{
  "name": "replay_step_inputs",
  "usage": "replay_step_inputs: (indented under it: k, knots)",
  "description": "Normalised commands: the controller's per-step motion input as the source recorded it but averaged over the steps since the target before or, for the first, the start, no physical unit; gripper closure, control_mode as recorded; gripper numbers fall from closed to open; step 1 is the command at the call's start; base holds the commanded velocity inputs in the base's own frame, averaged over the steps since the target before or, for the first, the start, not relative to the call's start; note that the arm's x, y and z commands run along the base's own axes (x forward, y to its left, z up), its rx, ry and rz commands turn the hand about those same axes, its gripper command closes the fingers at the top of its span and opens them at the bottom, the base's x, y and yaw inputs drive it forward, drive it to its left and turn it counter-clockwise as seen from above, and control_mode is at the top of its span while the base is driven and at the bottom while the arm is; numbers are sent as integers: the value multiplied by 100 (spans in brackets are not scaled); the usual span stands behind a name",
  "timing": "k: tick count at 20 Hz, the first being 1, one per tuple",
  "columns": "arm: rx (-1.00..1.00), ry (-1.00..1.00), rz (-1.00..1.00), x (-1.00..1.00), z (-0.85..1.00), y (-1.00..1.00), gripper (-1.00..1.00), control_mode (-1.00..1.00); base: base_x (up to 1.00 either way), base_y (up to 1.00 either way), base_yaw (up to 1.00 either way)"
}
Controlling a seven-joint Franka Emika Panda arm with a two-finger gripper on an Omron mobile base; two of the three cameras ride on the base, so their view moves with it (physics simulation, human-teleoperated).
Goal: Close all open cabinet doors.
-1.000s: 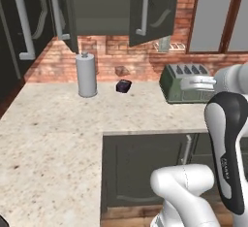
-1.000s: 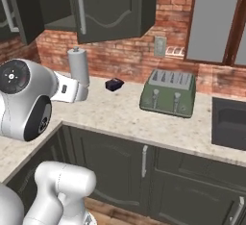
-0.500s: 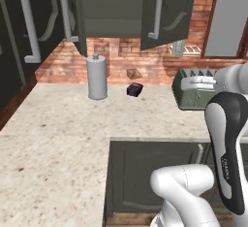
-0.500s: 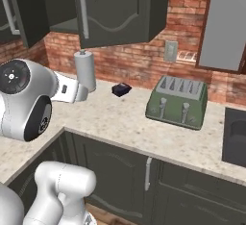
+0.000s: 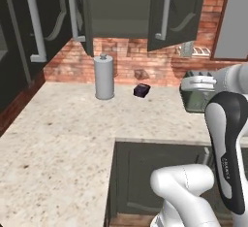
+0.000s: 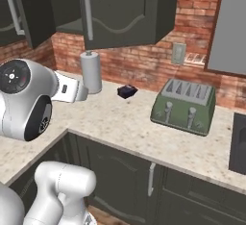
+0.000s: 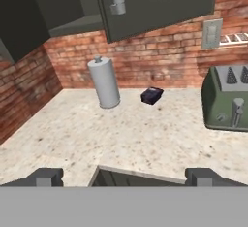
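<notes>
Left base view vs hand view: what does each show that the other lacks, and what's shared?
Left base view alone: the lower part of the open wall cabinet, with both cabinet doors, left door and right door, swung out, plus the closed tall cabinets on the left wall.

Hand view alone: the claw, fingertips wide apart, and the toaster's slots and lever seen clearly.

Shared: paper towel roll, small dark box, green toaster, brick wall, speckled counter.

We see the open cabinet doors (image 5: pixel 177 12) cut off by the top edge, so their upper ends stay unseen. The toaster (image 5: pixel 196 92) sits partly behind the arm, and the small dark object (image 5: pixel 141 90) near the paper towel roll (image 5: pixel 104 77) is too small to identify.
</notes>
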Motion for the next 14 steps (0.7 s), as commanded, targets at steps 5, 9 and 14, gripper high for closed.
replay_step_inputs:
  k: [5, 9, 14]
  knots:
    - [0, 0, 0, 0, 0, 0, -100, 100, 41, 9, 1]
    - [0, 0, 0, 0, 0, 0, -100, 100, 42, 10, 0]
    - [0, 0, 0, 0, 0, 0, -100, 100, 42, 3, 0]
